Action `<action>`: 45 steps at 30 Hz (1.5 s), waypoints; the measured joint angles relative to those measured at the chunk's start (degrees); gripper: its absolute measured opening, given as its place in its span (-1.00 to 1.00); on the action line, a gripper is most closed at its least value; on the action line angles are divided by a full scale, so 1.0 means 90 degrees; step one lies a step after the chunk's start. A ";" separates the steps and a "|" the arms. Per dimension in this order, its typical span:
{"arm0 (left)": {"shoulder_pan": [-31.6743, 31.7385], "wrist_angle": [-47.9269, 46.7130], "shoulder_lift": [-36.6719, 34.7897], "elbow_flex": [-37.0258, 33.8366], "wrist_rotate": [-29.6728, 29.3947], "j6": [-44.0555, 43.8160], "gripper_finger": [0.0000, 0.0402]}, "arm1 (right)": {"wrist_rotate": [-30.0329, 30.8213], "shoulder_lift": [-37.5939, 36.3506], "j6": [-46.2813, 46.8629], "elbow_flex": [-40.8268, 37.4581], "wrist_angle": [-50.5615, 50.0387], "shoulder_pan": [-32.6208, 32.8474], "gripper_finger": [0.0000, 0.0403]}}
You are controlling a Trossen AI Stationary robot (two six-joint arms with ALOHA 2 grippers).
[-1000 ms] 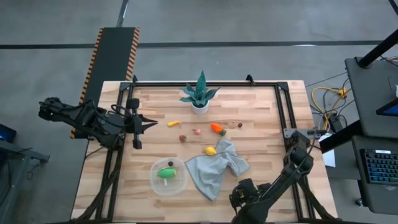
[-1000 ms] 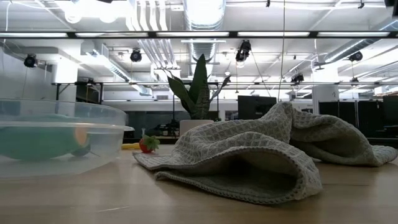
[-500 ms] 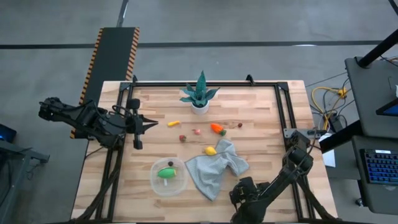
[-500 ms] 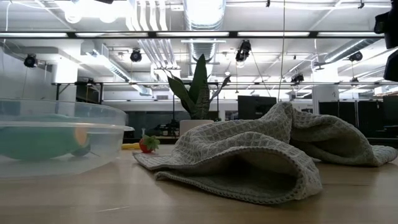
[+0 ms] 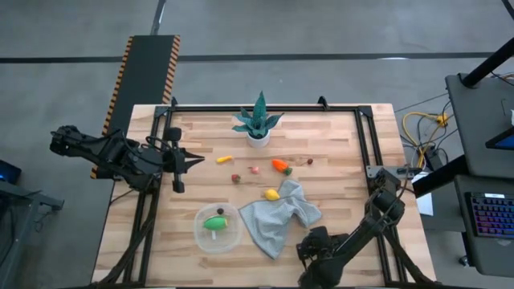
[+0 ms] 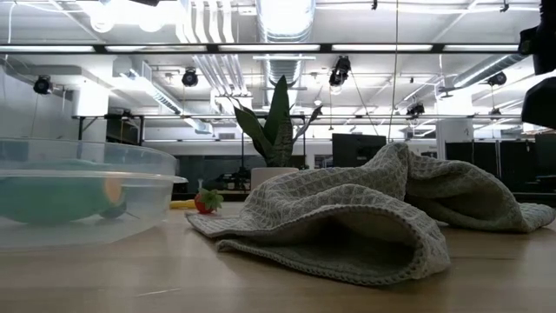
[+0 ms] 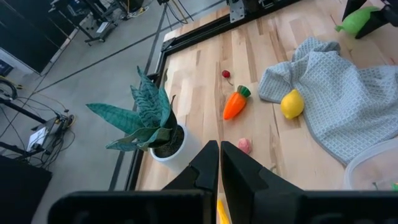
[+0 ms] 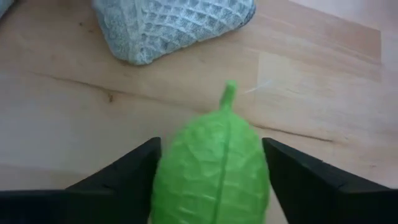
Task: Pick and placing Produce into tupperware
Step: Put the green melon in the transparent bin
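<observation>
A: What sort of place is this?

B: An open industrial lab. Exposed ducts [image 6: 287,35] and track lights [image 6: 191,78] run under the ceiling, above a bare concrete floor [image 5: 321,32].

A: Anything else?

B: A framed wooden bench [image 5: 337,152] stands beside a hazard-striped ramp [image 5: 148,60], loose cables [image 5: 422,128] and a keyboard [image 5: 491,215].

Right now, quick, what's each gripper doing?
Left gripper: closed, empty, at the table's left edge.
Right gripper: fingers on either side of a green leafy vegetable, low over the table by the cloth; grip not confirmed.
</observation>
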 joint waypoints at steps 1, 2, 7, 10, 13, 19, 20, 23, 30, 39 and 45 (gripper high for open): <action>0.0000 0.0000 0.0000 0.0000 0.0000 0.0000 -0.99 | -0.0003 0.0003 -0.0003 0.0001 -0.0006 0.0000 0.19; 0.0000 0.0000 0.0000 0.0000 0.0000 0.0000 -0.99 | -0.0012 0.0005 -0.0009 0.0002 -0.0024 0.0000 0.12; 0.0000 0.0000 -0.0002 0.0000 0.0000 0.0000 -0.99 | -0.0050 0.0012 -0.0117 0.0038 -0.0053 -0.0002 0.01; 0.0000 0.0000 -0.0002 0.0000 0.0000 0.0000 -0.99 | -0.0066 0.0012 -0.0121 0.0051 -0.0057 0.0000 0.01; 0.0000 0.0000 -0.0002 0.0000 0.0000 0.0000 -0.99 | -0.0072 -0.0002 -0.0133 0.0051 -0.0062 0.0000 0.01; 0.0000 -0.0002 -0.0002 0.0000 0.0000 -0.0002 -0.99 | -0.0052 -0.0213 -0.0158 0.0050 -0.0082 0.0000 0.01; 0.0000 0.0000 -0.0002 0.0000 0.0000 -0.0002 -0.99 | 0.0097 -0.0276 -0.0164 0.0051 -0.0081 0.0000 0.01; 0.0000 0.0000 -0.0002 0.0000 -0.0002 -0.0009 -0.99 | 0.0684 -0.0487 -0.0185 0.0051 -0.0082 -0.0015 0.01; 0.0000 0.0000 -0.0002 0.0000 -0.0002 -0.0045 -0.99 | 0.2466 -0.1075 -0.0620 0.0058 0.0018 -0.0096 0.01; 0.0000 0.0000 -0.0005 0.0000 -0.0002 -0.0051 -0.99 | 0.3960 -0.1583 -0.3735 0.0148 0.1680 -0.0914 0.01; -0.0001 0.0000 -0.0010 0.0000 -0.0001 -0.0056 -0.99 | 0.4168 -0.1613 -0.6504 0.0175 0.3628 -0.1594 0.01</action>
